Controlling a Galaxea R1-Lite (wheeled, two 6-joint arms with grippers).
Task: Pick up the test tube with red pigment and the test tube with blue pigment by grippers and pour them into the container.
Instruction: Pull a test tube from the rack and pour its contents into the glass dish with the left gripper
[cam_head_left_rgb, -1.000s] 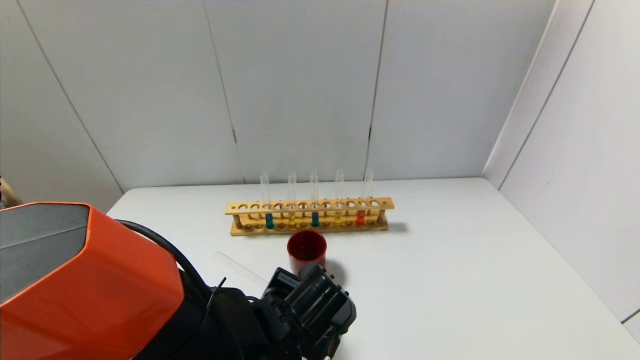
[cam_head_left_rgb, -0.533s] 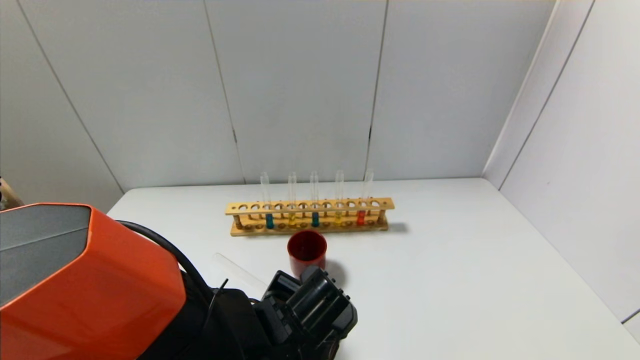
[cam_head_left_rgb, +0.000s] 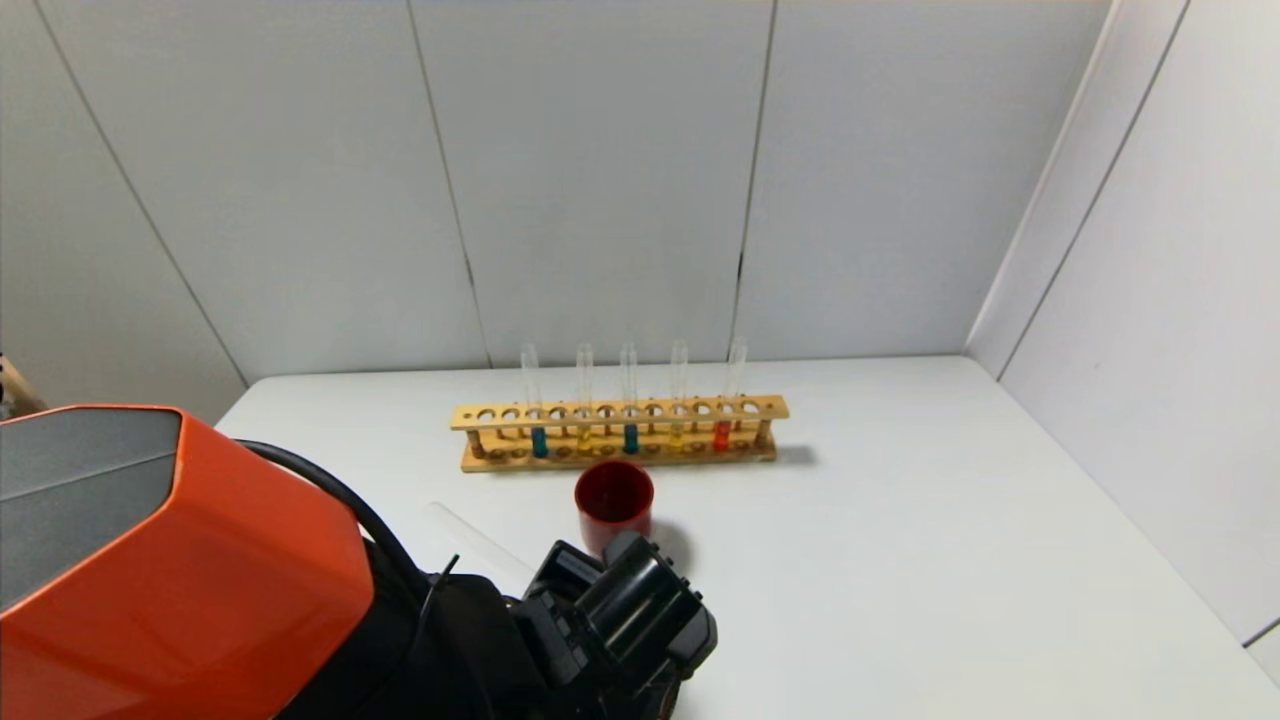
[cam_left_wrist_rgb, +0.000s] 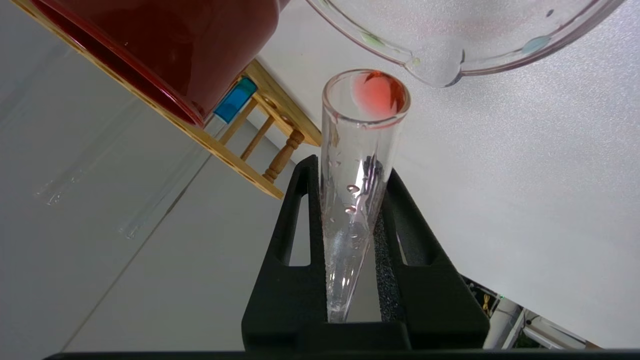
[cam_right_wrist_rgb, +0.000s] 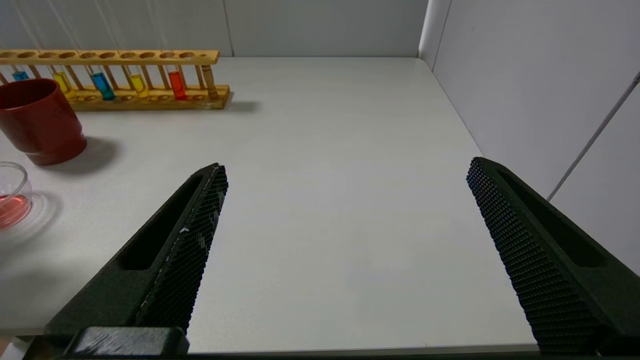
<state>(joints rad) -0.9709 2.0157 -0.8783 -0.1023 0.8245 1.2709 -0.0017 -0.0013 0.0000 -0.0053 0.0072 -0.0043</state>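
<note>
My left gripper (cam_head_left_rgb: 625, 610) (cam_left_wrist_rgb: 350, 167) is shut on a clear test tube (cam_left_wrist_rgb: 357, 200) with droplets inside and a red tint at its mouth. It is the test tube with red pigment, tilted, and its mouth is just short of the pouring lip of the container (cam_left_wrist_rgb: 450, 55). The container (cam_right_wrist_rgb: 11, 192), a low glass beaker, holds red liquid and is hidden under the gripper in the head view. The tube's other end (cam_head_left_rgb: 470, 540) sticks out up and to the left. Two test tubes with blue pigment (cam_head_left_rgb: 539, 440) (cam_head_left_rgb: 630, 438) and another red one (cam_head_left_rgb: 721, 435) stand in the rack. My right gripper (cam_right_wrist_rgb: 346, 165) is open and empty.
The wooden rack (cam_head_left_rgb: 620, 412) stands at the back of the white table (cam_head_left_rgb: 900, 560), with two yellow tubes (cam_head_left_rgb: 584, 438) in it too. A dark red cup (cam_head_left_rgb: 613, 498) stands between the rack and the beaker. White walls close the back and right sides.
The left gripper has sunk very slightly with the tube. Nothing else has moved.
</note>
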